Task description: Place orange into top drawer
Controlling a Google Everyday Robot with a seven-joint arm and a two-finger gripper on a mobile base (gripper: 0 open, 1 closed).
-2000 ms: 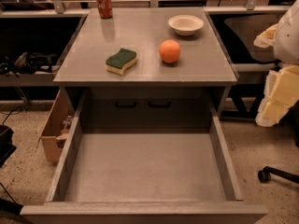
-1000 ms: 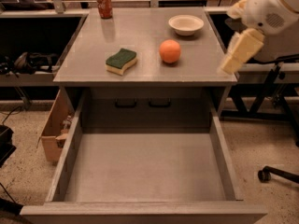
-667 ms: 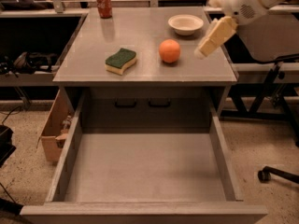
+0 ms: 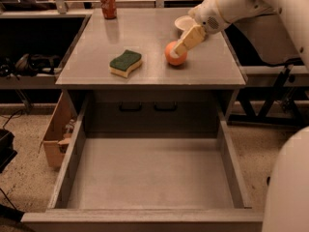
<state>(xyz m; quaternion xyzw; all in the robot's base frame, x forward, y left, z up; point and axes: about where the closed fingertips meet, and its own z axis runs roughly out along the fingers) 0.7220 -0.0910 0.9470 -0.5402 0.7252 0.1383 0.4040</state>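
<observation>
The gripper [image 4: 186,41] is leaning over the smooth round orange [image 4: 173,57] on the cabinet top [image 4: 145,33]; its grasp I cannot tell.

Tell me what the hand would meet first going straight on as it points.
The orange. The hand, above the right side of the cabinet top, points down-left with its tip over the fruit's middle; depth is unclear, so it may already touch.

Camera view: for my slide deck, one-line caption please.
Cream robot tool at the round orange fruit on the grey cabinet top; wide grey top drawer open below.
</observation>
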